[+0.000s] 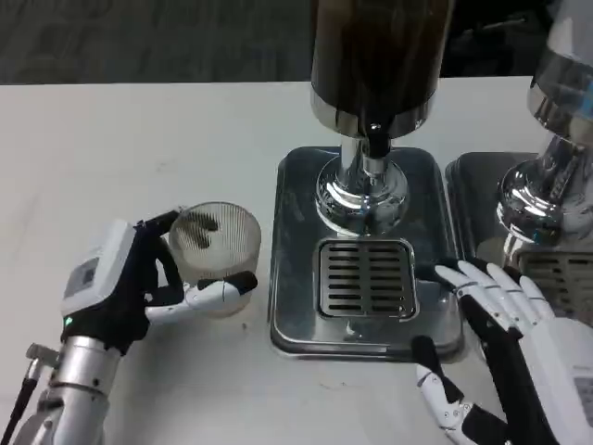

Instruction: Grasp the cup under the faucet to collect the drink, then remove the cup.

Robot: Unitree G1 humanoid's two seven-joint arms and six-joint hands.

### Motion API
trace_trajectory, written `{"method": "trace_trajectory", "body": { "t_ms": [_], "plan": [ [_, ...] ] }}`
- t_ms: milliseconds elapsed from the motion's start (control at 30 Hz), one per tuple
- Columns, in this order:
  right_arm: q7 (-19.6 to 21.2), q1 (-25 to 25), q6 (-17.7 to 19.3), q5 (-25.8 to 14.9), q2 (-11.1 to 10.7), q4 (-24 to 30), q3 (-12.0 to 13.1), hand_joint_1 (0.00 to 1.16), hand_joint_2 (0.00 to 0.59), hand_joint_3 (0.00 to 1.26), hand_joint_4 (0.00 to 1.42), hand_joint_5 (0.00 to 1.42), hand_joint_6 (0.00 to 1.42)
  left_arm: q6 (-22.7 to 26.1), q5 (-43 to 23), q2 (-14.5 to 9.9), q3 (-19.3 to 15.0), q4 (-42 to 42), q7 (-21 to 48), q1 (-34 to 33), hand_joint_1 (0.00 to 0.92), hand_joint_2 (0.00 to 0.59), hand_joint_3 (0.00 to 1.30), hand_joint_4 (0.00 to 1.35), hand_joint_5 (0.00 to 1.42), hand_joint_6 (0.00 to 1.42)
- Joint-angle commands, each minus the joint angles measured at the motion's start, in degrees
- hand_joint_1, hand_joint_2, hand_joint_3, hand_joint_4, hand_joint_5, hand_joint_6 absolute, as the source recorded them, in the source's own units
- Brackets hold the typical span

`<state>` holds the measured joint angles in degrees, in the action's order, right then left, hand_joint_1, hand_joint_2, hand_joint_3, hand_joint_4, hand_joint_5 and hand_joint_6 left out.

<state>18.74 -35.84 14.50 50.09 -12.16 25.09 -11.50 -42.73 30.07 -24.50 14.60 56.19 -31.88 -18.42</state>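
The right hand [500, 348] lies with fingers spread, holding nothing, at the drip tray's [296, 278] right edge. The left hand [139, 283] grips the clear ribbed cup [218, 243] on the white bench [139, 139], left of the tray, away from the faucet [375, 141].

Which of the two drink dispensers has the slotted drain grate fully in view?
The middle dispenser, with the dark tank; its grate shows whole. The right dispenser is cut off by the picture's edge.

1. One clear ribbed plastic cup [215, 243].
2. Two chrome drink dispensers: one at centre with a dark tank [375, 56], one at the right edge [556, 139].
3. Two steel drip trays, the centre one [295, 232] with a slotted grate [366, 278], the other [468, 199] partly cut off.
4. Two robot hands, left [139, 278] and right [510, 343].
5. One white desk [139, 158].
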Motion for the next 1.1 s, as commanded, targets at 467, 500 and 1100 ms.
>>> {"method": "trace_trajectory", "body": {
  "t_ms": [467,500,1100],
  "plan": [
    [1.58,-0.42,0.85,-0.43,0.30,0.53,0.14,0.51,0.496,0.27,0.18,0.13,0.08,-2.18,-0.37,2.16,-1.22,-6.05,3.00,-1.33,0.554,0.043,0.71,0.81,0.99,1.22],
    [1.82,-0.69,0.89,-0.44,0.34,0.63,0.20,0.51,0.496,0.27,0.18,0.13,0.08,-1.91,-0.26,2.65,-1.00,-5.86,3.57,-1.85,0.554,0.043,0.71,0.81,0.99,1.22],
    [4.11,-5.08,0.22,2.15,2.60,3.82,-0.98,0.51,0.496,0.27,0.19,0.14,0.08,0.84,1.50,8.01,3.04,2.29,8.46,-9.53,0.548,0.039,0.72,0.81,0.99,1.22]
  ]
}}
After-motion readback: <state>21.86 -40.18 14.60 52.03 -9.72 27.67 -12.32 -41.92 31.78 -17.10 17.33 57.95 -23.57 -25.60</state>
